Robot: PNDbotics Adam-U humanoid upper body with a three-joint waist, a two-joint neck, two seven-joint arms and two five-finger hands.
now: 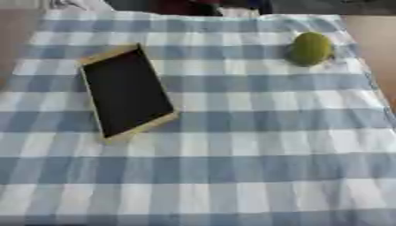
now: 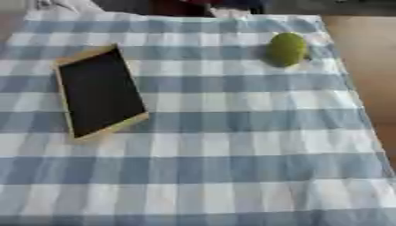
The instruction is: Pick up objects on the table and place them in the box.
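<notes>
Your work surface is a table covered by a blue-and-white checked cloth (image 1: 255,145), which fills nearly the whole view and lies slightly askew.

The box (image 1: 126,92) sits on the left half of the cloth, a shallow rectangle with a pale wooden rim and a dark interior, turned at an angle to the checks. It appears to hold nothing.

The one object you have to move is a green rounded fruit (image 1: 311,48), resting at the far right of the cloth, close to the cloth's right edge and well apart from the box.

Neither of your hands shows in either eye view, so I cannot tell whether they are released, clenched or grasping anything. The task looks not yet begun.

Risks from here, as I judge them:
- The fruit is rounded and may roll if you touch it off-centre; given its position, a nudge outward could send it off the table.
- The box wall looks low, so a fruit released from height may bounce or roll out.
- The cloth may drag under a sliding hand and shift the box.
</notes>
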